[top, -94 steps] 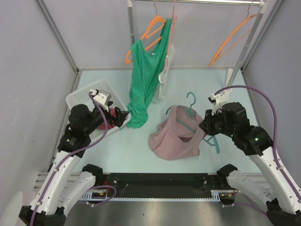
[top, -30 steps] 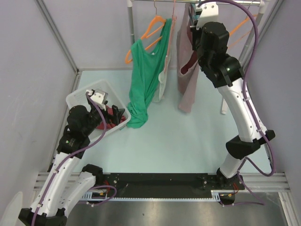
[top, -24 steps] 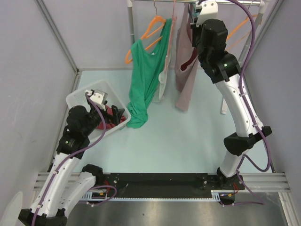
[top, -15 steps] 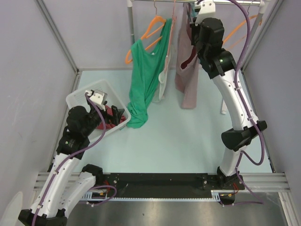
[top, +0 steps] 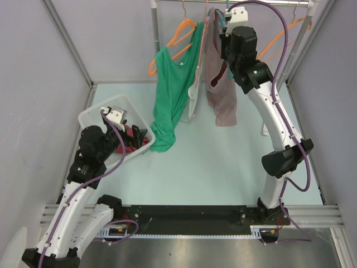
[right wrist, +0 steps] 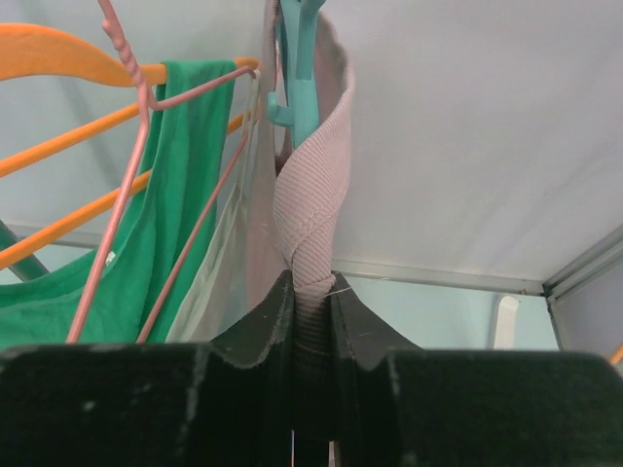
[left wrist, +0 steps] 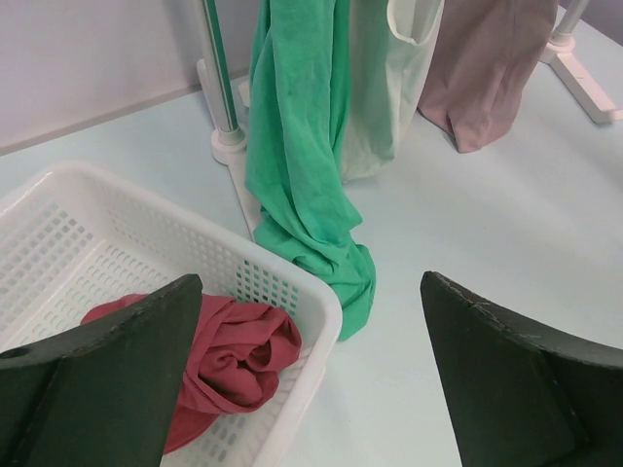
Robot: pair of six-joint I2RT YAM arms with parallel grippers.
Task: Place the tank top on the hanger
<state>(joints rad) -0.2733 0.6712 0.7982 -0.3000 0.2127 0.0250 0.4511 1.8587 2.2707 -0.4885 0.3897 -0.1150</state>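
Note:
The pink-mauve tank top (top: 220, 95) hangs from the teal hanger (right wrist: 300, 68) up at the rack's rail. It also shows in the left wrist view (left wrist: 487, 68). My right gripper (top: 226, 33) is raised to the rail and shut on the tank top's strap (right wrist: 313, 209), just below the hanger's teal neck. The hanger's hook is cut off at the top of the right wrist view. My left gripper (left wrist: 311, 379) is open and empty, well above the white basket's (top: 92, 117) corner.
A long green tank top (top: 173, 95) on an orange hanger and a whitish garment (left wrist: 389, 88) on a pink hanger hang left of the pink tank top. Another orange hanger (top: 279, 44) hangs at right. A dark red cloth (left wrist: 229, 350) lies in the basket. Rack feet (left wrist: 229, 146) stand on the table.
My right arm lifted the tank top and hanger from the table to the rail, then shifted a little left; the garment swung with it. The left arm has not moved.

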